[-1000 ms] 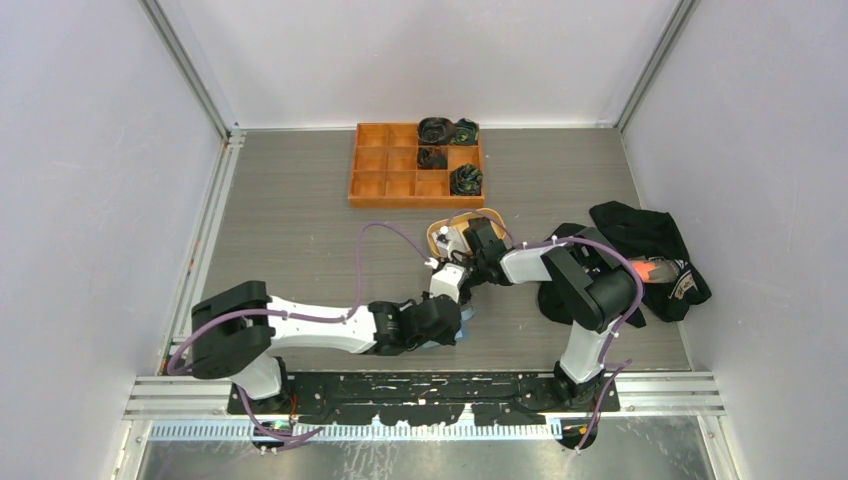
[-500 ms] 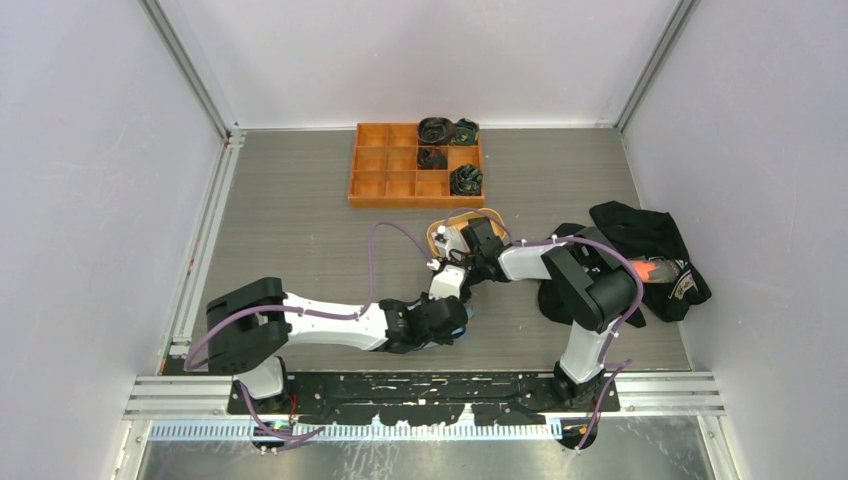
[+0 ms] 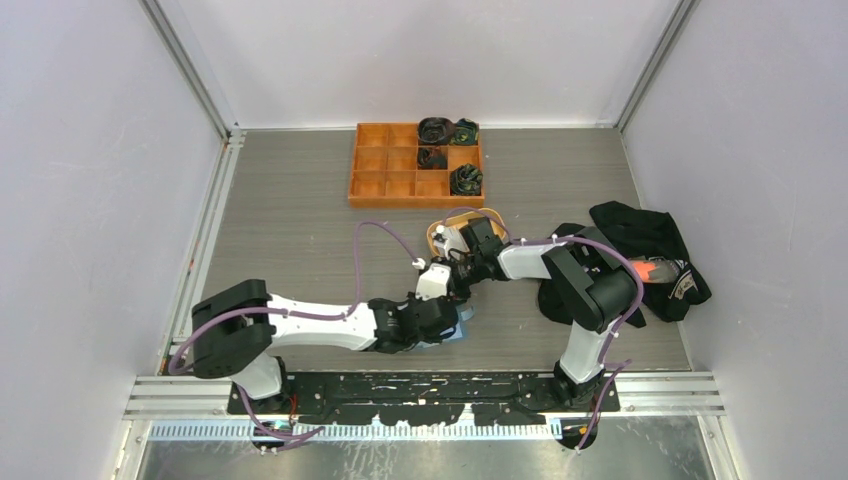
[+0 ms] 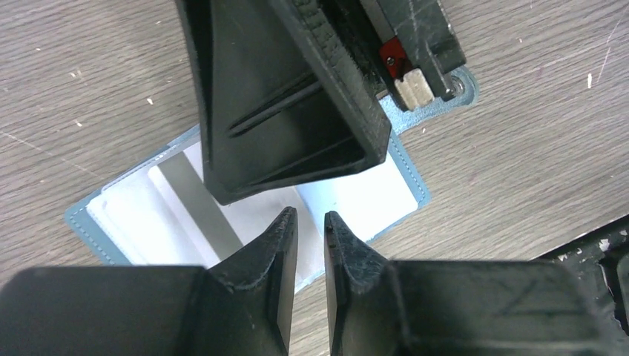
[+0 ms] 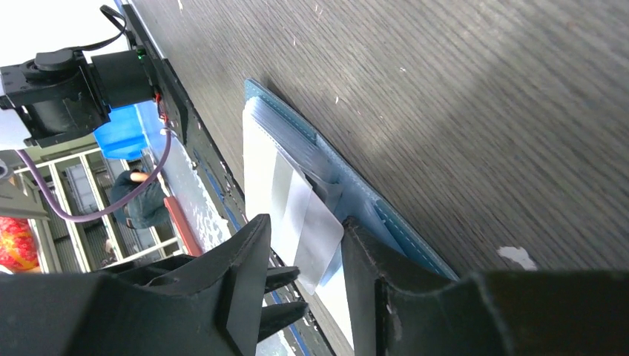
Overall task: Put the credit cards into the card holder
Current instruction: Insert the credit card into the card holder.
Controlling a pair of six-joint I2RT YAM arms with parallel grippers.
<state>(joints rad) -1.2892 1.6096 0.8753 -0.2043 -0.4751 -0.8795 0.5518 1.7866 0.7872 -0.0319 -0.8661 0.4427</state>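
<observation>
The card holder (image 3: 457, 329) lies open on the table, blue with pale inner slots (image 4: 356, 200). A white-grey credit card (image 5: 315, 230) sits partly in one slot, its free corner sticking out. My right gripper (image 5: 300, 226) is open and holds still over that corner. One of its fingers touches the card's edge; the other stands clear. My left gripper (image 4: 310, 219) hovers over the holder's near edge. A narrow gap parts its jaws and nothing is in it. The right gripper's fingers (image 4: 297, 111) fill the top of the left wrist view. Other credit cards are hidden.
An oval tan dish (image 3: 440, 228) lies partly under the right arm. At the back is an orange compartment tray (image 3: 385, 165) holding dark bundles. A black cloth heap (image 3: 650, 250) lies to the right. The black base rail (image 3: 430, 385) runs just in front of the holder.
The left gripper's jaws have parted a little and its wrist has shifted slightly left. The right gripper's jaws have widened slightly. The holder has stayed in place.
</observation>
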